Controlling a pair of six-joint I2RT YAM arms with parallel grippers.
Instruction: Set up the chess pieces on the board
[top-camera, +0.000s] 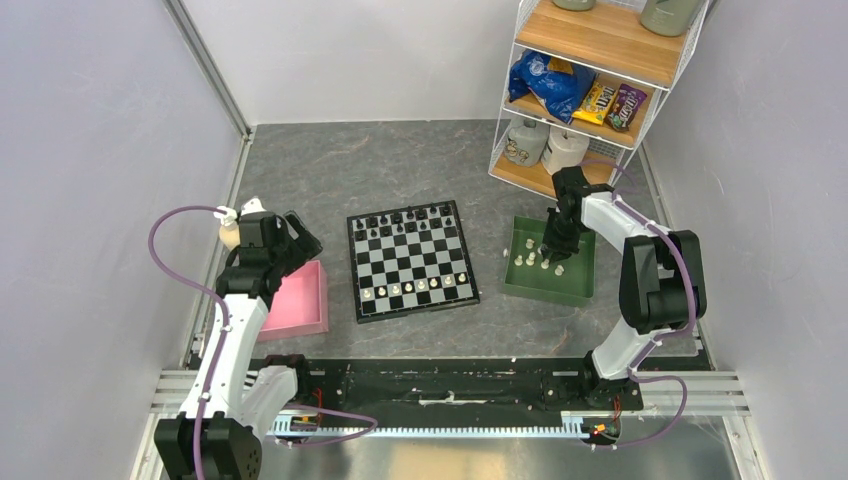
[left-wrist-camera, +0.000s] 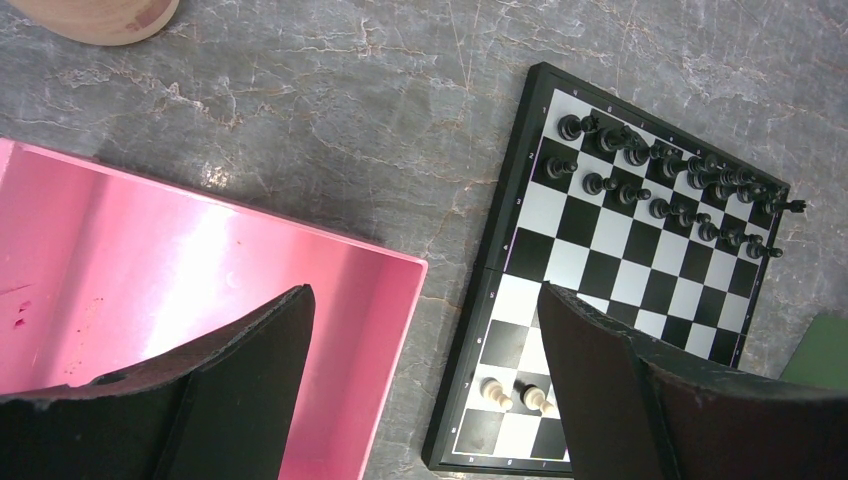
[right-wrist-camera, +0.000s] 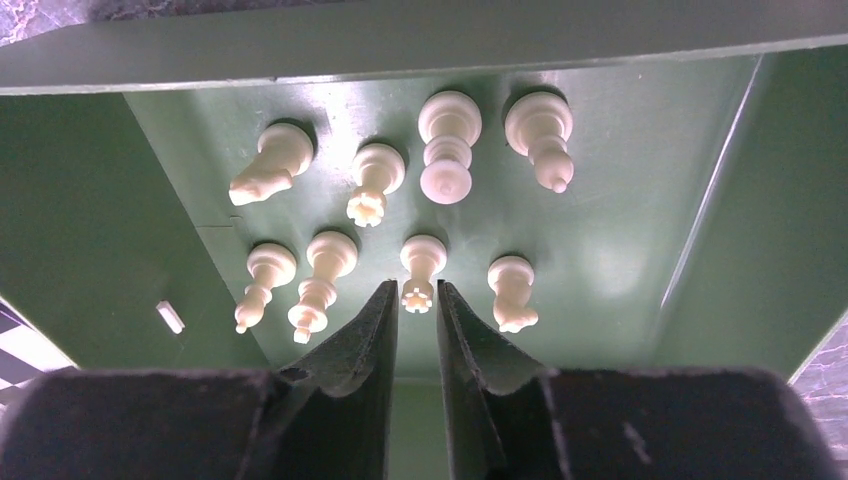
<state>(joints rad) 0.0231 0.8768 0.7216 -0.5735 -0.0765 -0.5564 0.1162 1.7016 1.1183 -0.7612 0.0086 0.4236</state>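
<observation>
Right of the flat, black-and-white checked chessboard (top-camera: 418, 309), the right claw (right-wrist-camera: 415, 290) was down inside the shallow green square tray (right-wrist-camera: 400, 40). Its two dark, rough-edged fingers were drawn to a narrow slot. A crown-topped cream piece (right-wrist-camera: 421, 260) sat with its head right at that slot, a fingertip on either side. Whether the tips actually pinched it, I couldn't tell. Seven more smooth cream-white chess pieces (right-wrist-camera: 447, 150) sat around it on the tray's glossy floor in two loose rows, all round bases and turned stems.

Left of the chessboard, the left claw (left-wrist-camera: 425, 300) hung with its broad matte-black fingers spread wide and nothing between them. It was above the edge of the glossy pink square tray (left-wrist-camera: 150, 260) that faces the chessboard, and above the grey, marble-veined tabletop (left-wrist-camera: 330, 120). That tray lay just beside the chessboard's left border.

On the chessboard itself, small black chess pieces (top-camera: 405, 222) filled the two far rows. A single line of cream figures (top-camera: 415, 286) ran along the near side, and the checked squares in between were bare.
</observation>
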